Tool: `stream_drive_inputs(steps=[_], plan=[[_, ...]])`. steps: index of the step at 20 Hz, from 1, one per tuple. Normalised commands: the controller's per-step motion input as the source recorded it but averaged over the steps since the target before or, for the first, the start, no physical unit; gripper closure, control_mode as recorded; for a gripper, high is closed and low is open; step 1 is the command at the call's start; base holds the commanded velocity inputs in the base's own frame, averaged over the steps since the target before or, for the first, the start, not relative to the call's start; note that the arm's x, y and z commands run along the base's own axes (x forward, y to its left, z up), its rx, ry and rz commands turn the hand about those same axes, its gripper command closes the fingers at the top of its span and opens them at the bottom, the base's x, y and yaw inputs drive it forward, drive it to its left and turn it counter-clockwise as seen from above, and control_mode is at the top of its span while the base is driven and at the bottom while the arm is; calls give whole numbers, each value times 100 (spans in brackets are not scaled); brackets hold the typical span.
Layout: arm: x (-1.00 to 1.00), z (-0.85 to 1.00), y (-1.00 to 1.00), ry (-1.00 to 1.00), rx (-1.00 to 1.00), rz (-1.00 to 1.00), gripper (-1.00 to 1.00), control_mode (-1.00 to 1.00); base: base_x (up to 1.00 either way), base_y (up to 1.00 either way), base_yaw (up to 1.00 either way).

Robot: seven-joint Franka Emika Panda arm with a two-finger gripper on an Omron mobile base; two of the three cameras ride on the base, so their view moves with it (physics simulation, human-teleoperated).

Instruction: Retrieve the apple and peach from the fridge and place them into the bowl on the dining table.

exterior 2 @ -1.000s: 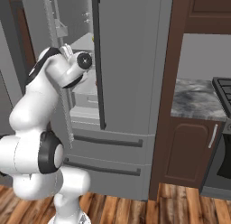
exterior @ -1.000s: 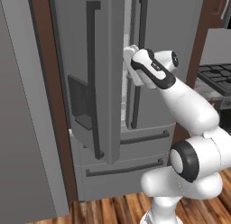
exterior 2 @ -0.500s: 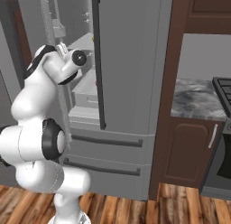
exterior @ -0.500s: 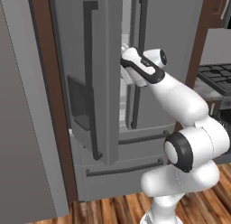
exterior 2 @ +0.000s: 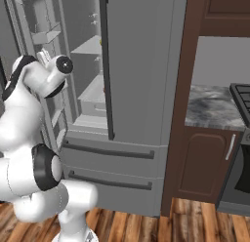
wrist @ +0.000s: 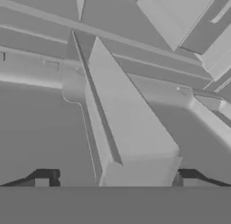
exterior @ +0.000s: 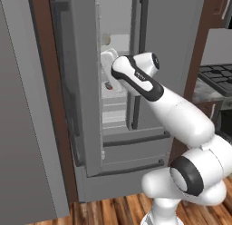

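Left base view. Fridge standing across the centre of the frame, tall and grey, left door swung open toward the camera, right door shut with its dark bar handle upright at upper centre. Two lower drawers shut beneath. Pale shelves visible in the gap; a small pale round item on an upper shelf and a small reddish one lower down, both too small to identify as apple or peach. White arm reaching from lower right into the opening at centre; fingers hidden past the wrist.

Right base view. Same fridge filling the left and centre, open door with its pale door bins at upper left, shelves stepping down inside. A speck of yellow and a speck of red at the shelf edge beside the shut door's handle, identity unclear. Mottled stone counter on dark brown cabinets at right. Bowl and dining table not to be located from here.

Hand view. Gripper at the bottom edge, fingertips set wide apart, the pale door bin between them. Grey shelf edges ahead; no fruit ahead.

Judged step: pushing the left fridge door further open from its inner side, nothing retrieved. Next move judged to call for pushing the left door wider open still, before going for the fruit.
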Motion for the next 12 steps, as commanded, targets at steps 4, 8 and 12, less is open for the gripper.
stream_drive_inputs(steps=[4, 8, 12], plan=[[-81, -6, 100, 0, 0, 6, -100, -100, 0, 0, 0], [-40, -3, 100, 1, 0, 0, -100, -100, 0, 0, 0], [-91, 38, 7, -9, 0, -5, -100, -100, 0, 0, 0]])
